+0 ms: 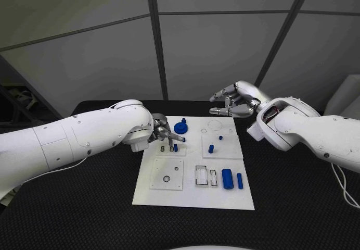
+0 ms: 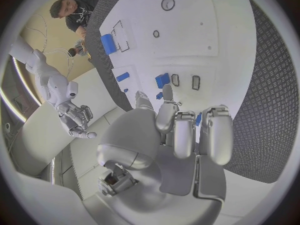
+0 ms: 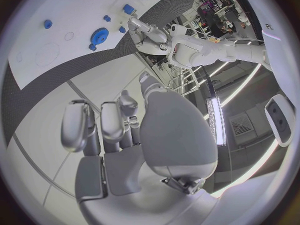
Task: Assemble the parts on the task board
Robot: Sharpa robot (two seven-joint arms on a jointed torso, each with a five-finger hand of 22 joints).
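Observation:
The white task board [image 1: 154, 194] lies in the middle of the table. My left hand [image 1: 166, 135] hovers low over its far left part, fingers [image 2: 177, 130] curled, nothing in the palm. Just beyond the fingertips a small blue piece [image 1: 175, 148] [image 2: 162, 80] stands beside two empty slots [image 2: 195, 82]. A blue gear [image 1: 181, 126] [image 3: 99, 36] sits right by that hand. Two short blue pegs [image 1: 210, 149] stand right of centre. My right hand [image 1: 231, 103] [image 3: 119, 135] hangs in the air past the board's far edge, fingers loosely bent and holding nothing.
Two blue cylinders [image 1: 227, 179] lie at the board's near right, next to outlined rectangular slots [image 1: 201, 175]. A square panel with a ring [image 1: 166, 178] takes the near left. Black table [image 1: 300, 208] surrounds the board on all sides.

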